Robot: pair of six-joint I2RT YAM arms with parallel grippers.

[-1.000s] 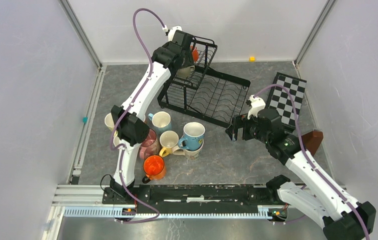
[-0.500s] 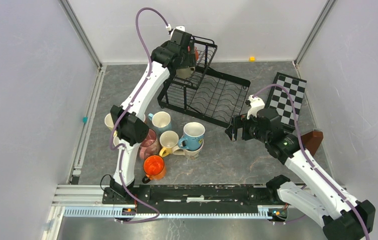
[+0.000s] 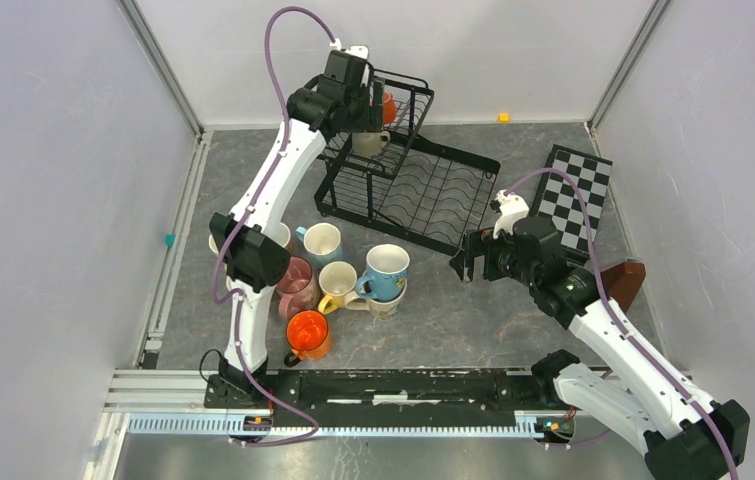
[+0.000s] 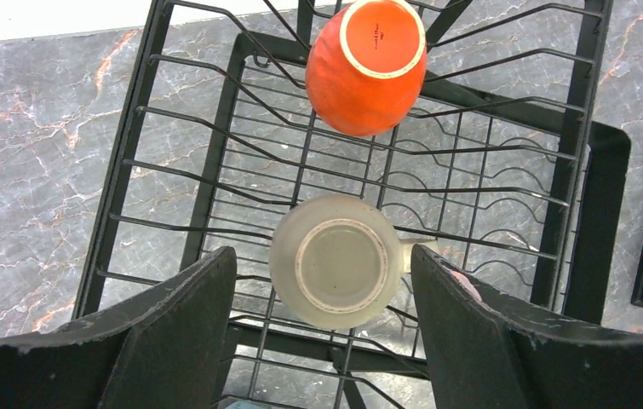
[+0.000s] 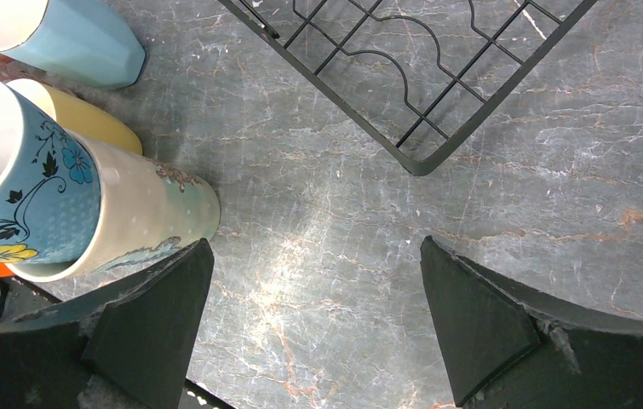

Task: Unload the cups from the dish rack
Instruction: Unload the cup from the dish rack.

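Cups [image 4: 326,285] in the dish rack [image 4: 128,145]: two show in the upper basket, both mouth down, with their bases turned up toward the left wrist camera.
Cup between the fingers: the beige cup [image 4: 339,260] sits squarely inside the span of the left gripper [image 4: 322,256], with a gap on either side. Its handle pokes toward the finger on the view's right.
Cup beyond the fingertips: the orange cup [image 4: 367,64] leans on the wires further along the basket, outside the fingers' span.
Left fingers [image 4: 173,332]: spread wide and holding nothing; they straddle the beige cup without touching it.
Why so placed: the wide spread looks chosen so both fingers can pass the cup's round body and then pinch its sides. I judge the beige cup to be the next one out.
Beige cup's look: pale, dull glaze, rounded like a small pot, with a lighter ring at the foot. The smooth sides may slip in a light pinch.
Orange cup's look: bright, glossy orange, with a pale foot ring and small print on the base.
Right fingers [image 5: 147,332]: spread wide and holding nothing. The right gripper [image 5: 316,247] hangs over bare table [image 5: 318,170].
Outside the right fingers: a blue flowered cup [image 5: 28,187] seems to sit inside a cream cup [image 5: 152,221], near the finger on the view's left. The rack's lower corner lies beyond the fingertips.
Unloaded cups [image 3: 338,280]: clustered on the table, well apart from the left fingers.
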